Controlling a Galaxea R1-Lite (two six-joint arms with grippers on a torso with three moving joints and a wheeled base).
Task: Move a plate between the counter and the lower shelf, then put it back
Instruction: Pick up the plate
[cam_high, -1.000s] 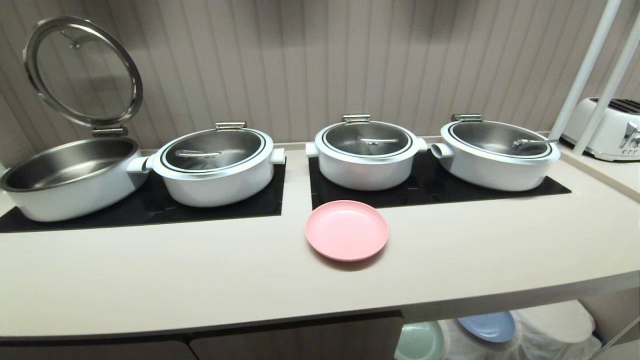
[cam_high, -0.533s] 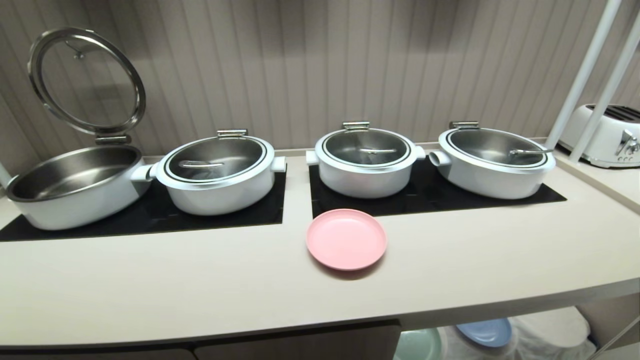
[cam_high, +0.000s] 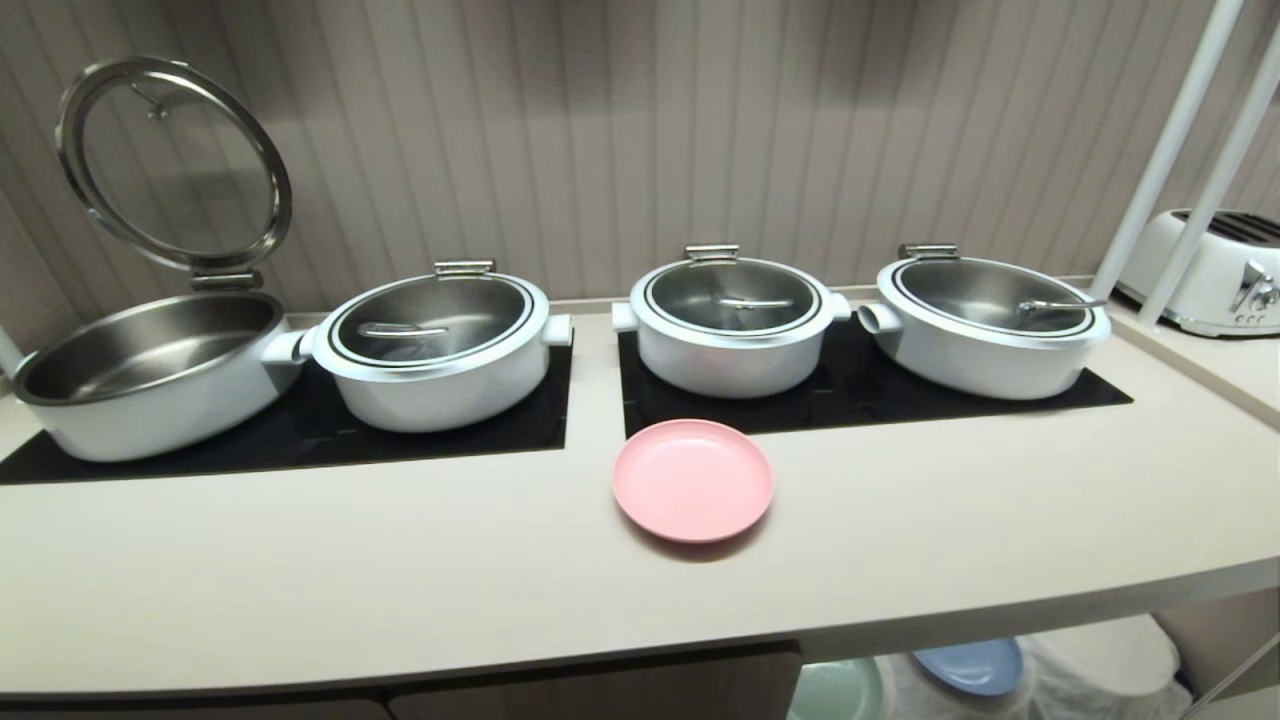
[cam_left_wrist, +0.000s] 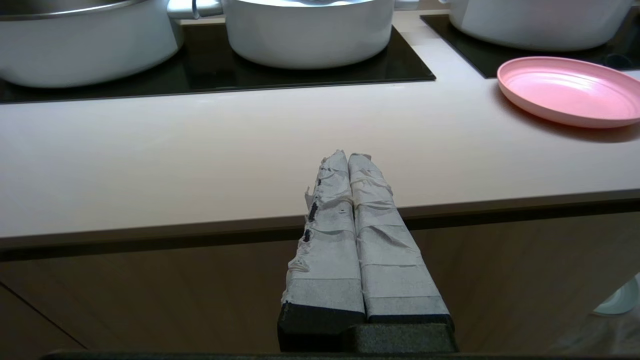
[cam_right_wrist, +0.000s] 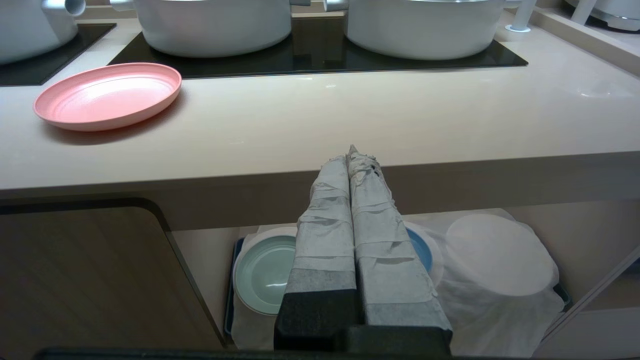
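The pink plate (cam_high: 693, 480) (cam_left_wrist: 570, 90) (cam_right_wrist: 107, 95) lies flat on the beige counter (cam_high: 400, 560), just in front of the black hob panel. Below the counter's front edge the lower shelf (cam_right_wrist: 500, 300) shows, draped in white cloth. Neither arm appears in the head view. My left gripper (cam_left_wrist: 348, 155) is shut and empty, held in front of the counter's edge, left of the plate. My right gripper (cam_right_wrist: 350, 155) is also shut and empty, in front of the counter's edge, right of the plate and above the shelf opening.
Several white pots (cam_high: 730, 320) stand on the hob panels; the far-left one (cam_high: 140, 370) has its glass lid raised. A mint-green plate (cam_right_wrist: 265, 272) and a blue plate (cam_right_wrist: 420, 250) rest on the shelf cloth. A white toaster (cam_high: 1210, 270) and white posts (cam_high: 1160, 170) stand at right.
The whole head view has shifted downward in the picture, so the camera rose; less of the shelf shows now. The plate and pots kept their places on the counter.
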